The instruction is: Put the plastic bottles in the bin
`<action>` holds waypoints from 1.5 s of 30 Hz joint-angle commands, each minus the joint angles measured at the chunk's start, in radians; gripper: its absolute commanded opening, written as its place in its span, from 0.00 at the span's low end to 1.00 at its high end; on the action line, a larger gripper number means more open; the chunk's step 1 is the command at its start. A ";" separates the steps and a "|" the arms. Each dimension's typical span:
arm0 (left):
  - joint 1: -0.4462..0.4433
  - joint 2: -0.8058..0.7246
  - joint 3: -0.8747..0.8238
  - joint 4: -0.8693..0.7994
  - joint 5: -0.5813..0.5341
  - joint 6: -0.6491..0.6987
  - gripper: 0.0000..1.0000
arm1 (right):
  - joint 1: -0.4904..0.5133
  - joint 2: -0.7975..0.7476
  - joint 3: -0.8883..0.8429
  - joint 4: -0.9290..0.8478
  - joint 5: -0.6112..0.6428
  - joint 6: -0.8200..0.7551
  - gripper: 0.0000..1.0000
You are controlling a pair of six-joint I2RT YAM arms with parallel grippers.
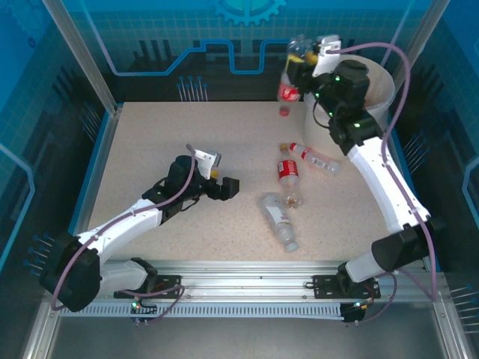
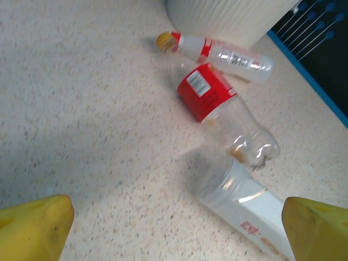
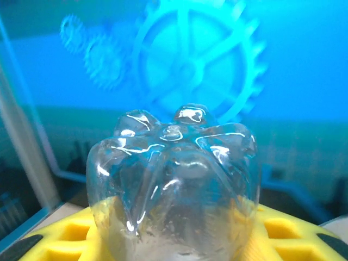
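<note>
Bottle in right claw — beside bin

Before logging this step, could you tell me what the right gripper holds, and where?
A clear plastic bottle, gripped on its body near the base.

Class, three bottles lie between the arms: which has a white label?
The white-labelled bottle, lowest in the top view; the squat bottle and slim bottle wear red labels.

Bright blue-tinted light, soft shadows, blurred backdrop
</note>
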 commanded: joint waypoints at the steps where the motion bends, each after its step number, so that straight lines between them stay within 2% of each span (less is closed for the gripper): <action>1: -0.007 -0.010 -0.021 0.004 -0.024 -0.035 0.99 | -0.038 -0.040 0.030 0.090 0.177 -0.200 0.41; 6: -0.006 0.002 -0.013 0.013 -0.025 -0.044 0.99 | -0.119 -0.017 0.099 0.095 0.235 -0.272 0.40; 11: -0.007 0.016 -0.004 -0.005 -0.028 -0.047 0.99 | -0.172 0.064 0.199 -0.008 0.275 -0.297 0.41; 15: -0.006 0.022 -0.002 -0.020 -0.027 -0.048 0.99 | -0.174 0.150 0.272 -0.135 0.296 -0.307 0.40; 23: -0.007 0.020 0.004 -0.065 -0.041 -0.041 0.99 | -0.172 0.286 0.350 -0.270 0.282 -0.302 0.40; 27: -0.007 0.032 -0.004 -0.064 -0.044 -0.038 0.99 | -0.182 0.398 0.502 -0.461 0.275 -0.274 0.40; 33: -0.007 0.049 0.004 -0.087 -0.051 -0.042 0.99 | -0.200 0.500 0.630 -0.615 0.244 -0.234 0.40; 40: -0.006 0.079 0.041 -0.168 -0.090 -0.050 0.99 | -0.227 0.684 0.900 -0.882 0.242 -0.180 0.41; 45: -0.007 0.094 0.041 -0.165 -0.082 -0.054 0.99 | -0.249 0.726 0.881 -0.895 0.234 -0.167 0.42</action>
